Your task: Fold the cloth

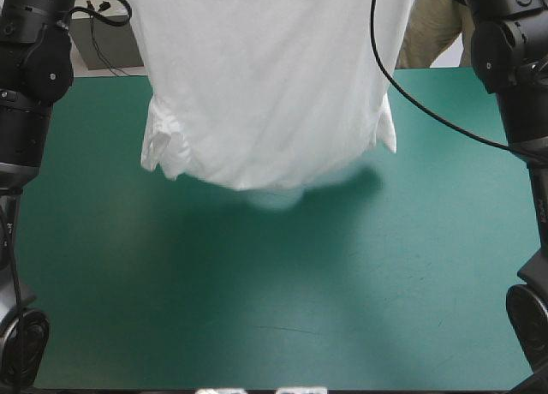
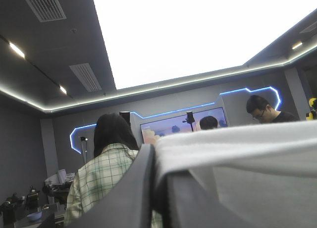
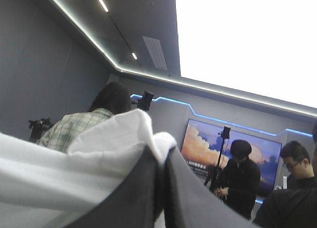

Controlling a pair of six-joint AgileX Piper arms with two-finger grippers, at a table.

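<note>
T-shirt (image 1: 265,77): white and short-sleeved, lifted up and hanging as one wide sheet over the far half of the table.
Where it is: between the two arms. Its upper part goes out of the high view at the top, and its lower edge hangs in a curve above the middle of the table.
Sleeves: one sleeve (image 1: 163,150) hangs crumpled at the lower corner on the side of the left arm (image 1: 30,60). The other sleeve (image 1: 387,128) is at the lower corner on the side of the right arm (image 1: 514,51).
Lowest fold: it is very near the teal-green cover (image 1: 257,317). I cannot tell whether it touches the cover or not.
Shadow (image 1: 347,188): a soft dark patch on the cover, just under and beside the hanging edge.
Left gripper (image 2: 154,156): raised and tilted upward into the room. The two black fingers are almost together, clamped on an edge of the T-shirt. The white fabric comes out between them and lies over one finger as a thick rolled border.
Right gripper (image 3: 162,156): also raised. The black fingers are pressed nearly together on the T-shirt, and the fabric rises in a small peak at the tips and falls away over one finger.
Grippers in the high view: both are out of sight above the top edge, and only the arms show at the two sides.
Table: the near half of the cover is bare and flat.
</note>
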